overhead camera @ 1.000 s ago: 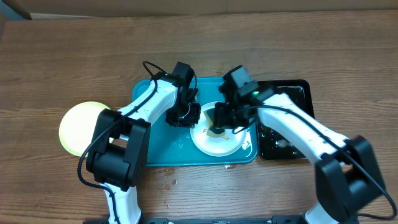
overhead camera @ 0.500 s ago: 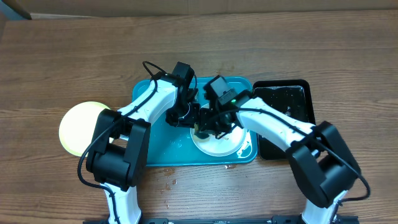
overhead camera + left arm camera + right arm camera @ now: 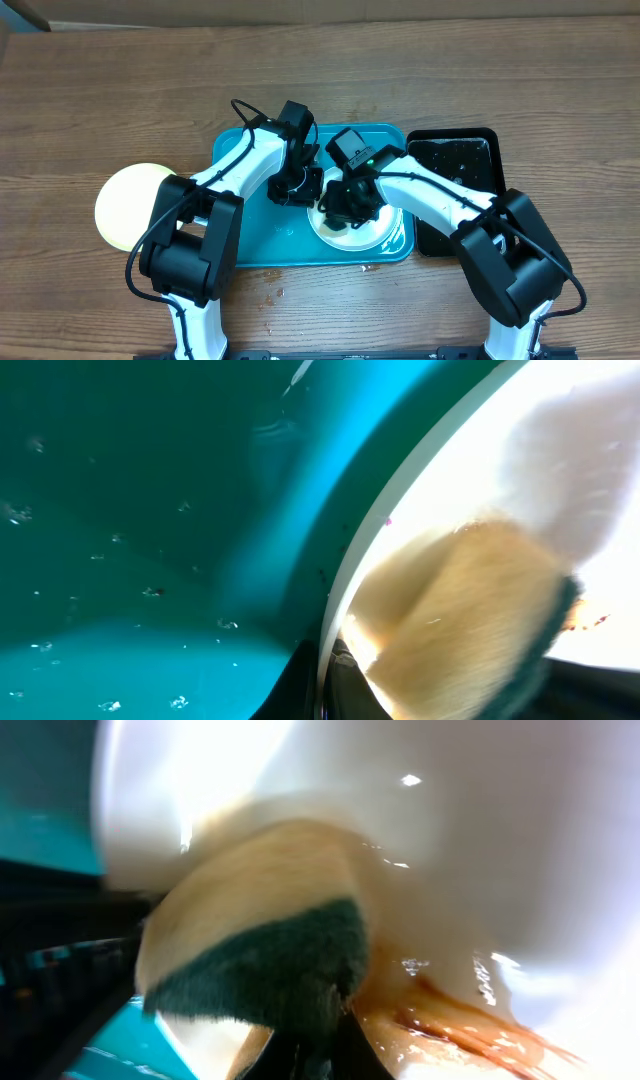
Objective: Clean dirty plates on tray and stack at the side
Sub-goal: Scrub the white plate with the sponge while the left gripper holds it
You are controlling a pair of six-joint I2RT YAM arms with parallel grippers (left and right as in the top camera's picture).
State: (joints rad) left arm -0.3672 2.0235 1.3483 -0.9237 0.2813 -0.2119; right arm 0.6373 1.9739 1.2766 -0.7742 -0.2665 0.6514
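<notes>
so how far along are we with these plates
Done: the yellow-green plate sits off the tray at the left, looking clean. In hand: the left pincer pinches the rim of the white plate while the right pincer presses a sponge on it; brown sauce is on it. Left: finishing and stacking it; no third plate shows.

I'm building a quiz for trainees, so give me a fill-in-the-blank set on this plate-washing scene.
1. The sponge pressed on the white plate is held by the ____ gripper.
2. The white plate lies on the ____, not in the black tub.
3. The yellow-green plate rests on the table beside the ____ arm.

Missing words: right; tray; left.
</notes>
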